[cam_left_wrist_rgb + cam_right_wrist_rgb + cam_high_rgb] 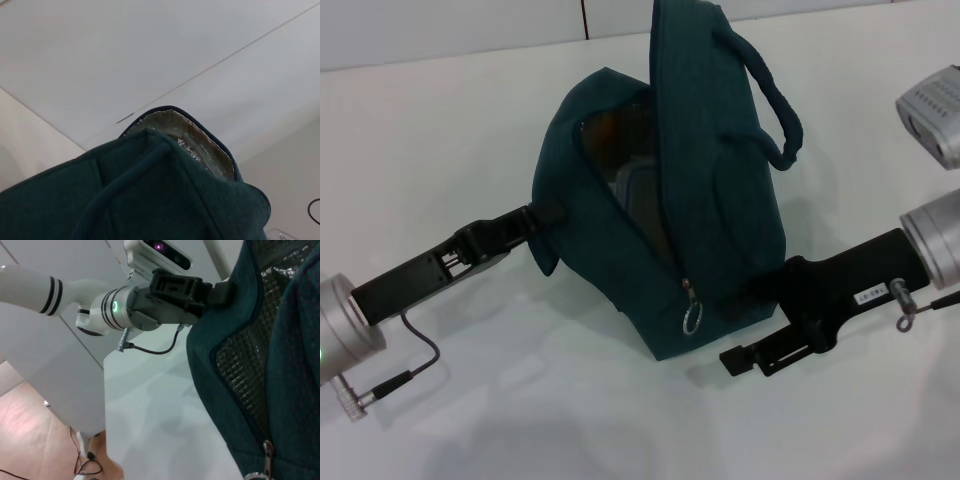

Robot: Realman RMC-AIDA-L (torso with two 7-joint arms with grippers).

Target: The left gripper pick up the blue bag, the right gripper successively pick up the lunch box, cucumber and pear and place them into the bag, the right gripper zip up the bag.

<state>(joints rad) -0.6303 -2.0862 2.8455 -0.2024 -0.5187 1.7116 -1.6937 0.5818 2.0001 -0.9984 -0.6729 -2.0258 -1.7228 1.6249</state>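
On the white table [470, 420], slim black left gripper [535, 220] jaws clench the teal fabric bag [720, 230]; labelled right gripper [765, 350] jaws, can't tell, must grab the ring zipper pull [693, 318] — zipping's next.

Black left gripper [525, 222] on silver wrist, thin black cable; black right gripper [760, 330], white label, silver cuff.

Even, bright overhead light fills the scene. The white table [470, 120] is nearly washed out, with soft grey shadows under the blue bag [720, 220] and both arms. The bag's dark fabric loses detail. Its foil lining [200, 140] glints. Near surfaces in the wrist views are soft.
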